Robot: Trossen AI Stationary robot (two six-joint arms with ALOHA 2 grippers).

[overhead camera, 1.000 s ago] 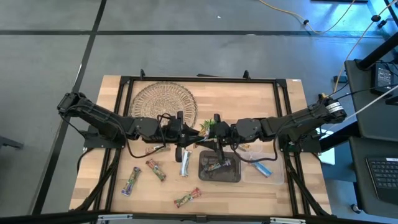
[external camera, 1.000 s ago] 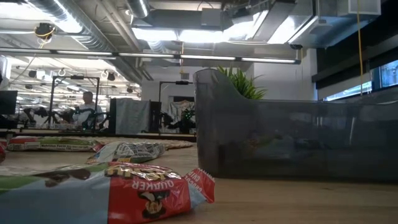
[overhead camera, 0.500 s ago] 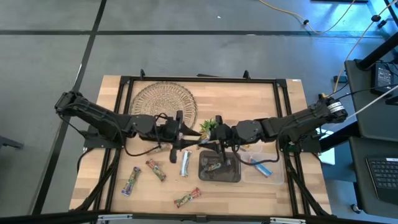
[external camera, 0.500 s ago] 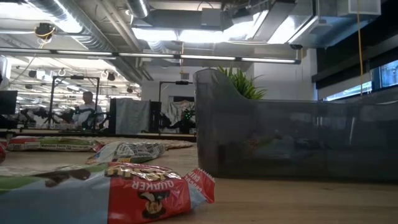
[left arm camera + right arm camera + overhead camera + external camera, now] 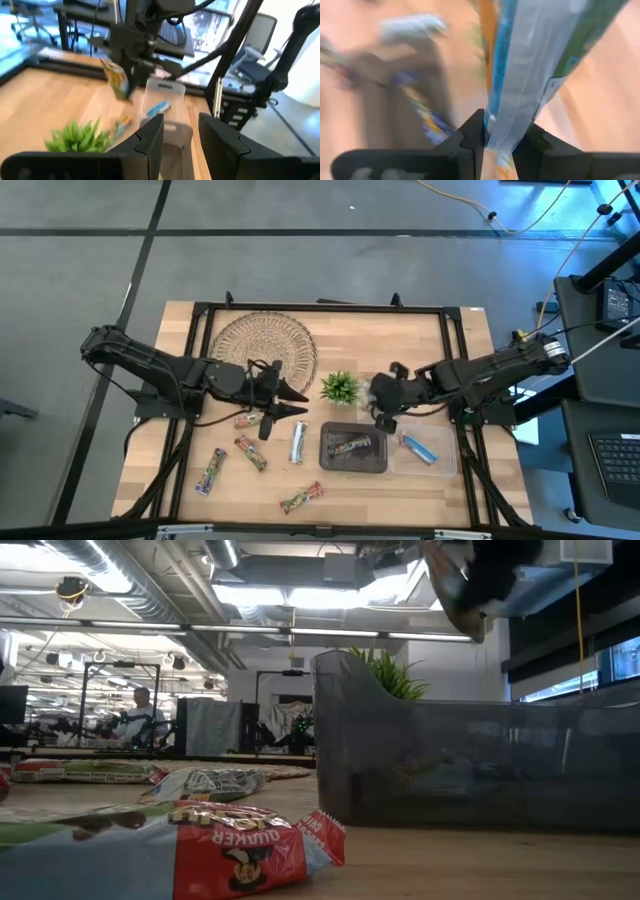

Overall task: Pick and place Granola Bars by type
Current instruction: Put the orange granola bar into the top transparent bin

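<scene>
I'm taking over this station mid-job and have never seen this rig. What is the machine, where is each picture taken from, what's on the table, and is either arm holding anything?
Two dark robot arms work at a wooden table. One camera looks straight down, one sits at table height, and one rides on each wrist. From above, the left gripper is open and empty, near the woven mat. The right gripper is shut on a wrapped granola bar, seen close up in its wrist camera and hanging below that gripper in the left wrist view. On the table: a small green plant, a dark bin with a bar inside, a clear bin with a blue bar, and loose bars, one silver, others green and red.
</scene>
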